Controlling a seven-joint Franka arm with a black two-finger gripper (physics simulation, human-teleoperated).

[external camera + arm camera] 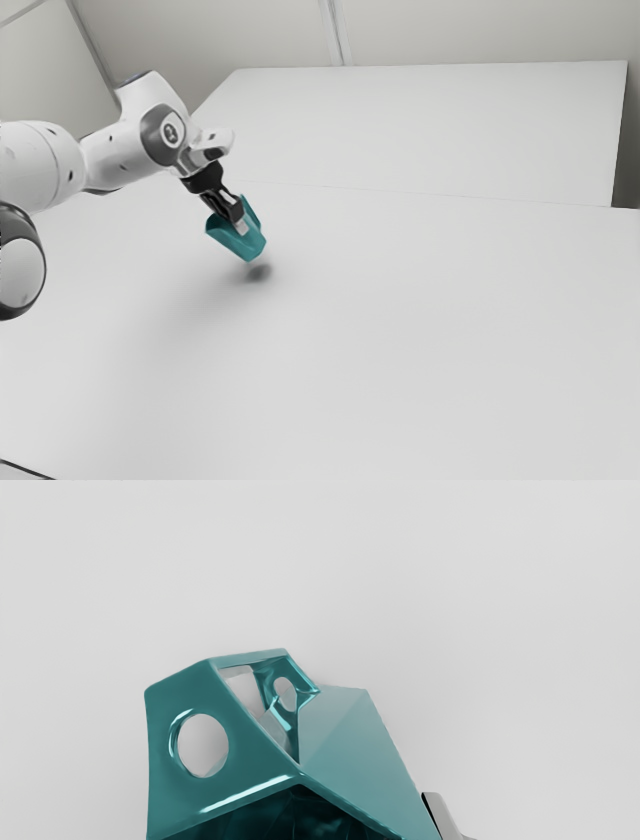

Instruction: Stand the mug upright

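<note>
Exterior view has the teal mug [236,244] raised clear of the counter [420,350], tilted, its base slanting down and its mouth toward my hand, so I judge the lift done and the righting under way. My jaws are clenched on the mug at its mouth end; one pale fingertip [442,817] lies against its outer wall. To do this well I should turn my wrist slowly until the mug's base is level, then lower it straight down and let go only once the base sits flat. Released while leaning, it could topple; a quick turn might make it slip.

As for contents, the mug's hollow [295,822] is dark and partly cut off, so I cannot tell whether it holds anything. Beneath the mug, apart from it, is its shadow [258,272] on the counter. My white arm [125,155] reaches from the exterior view's left of the mug.
</note>
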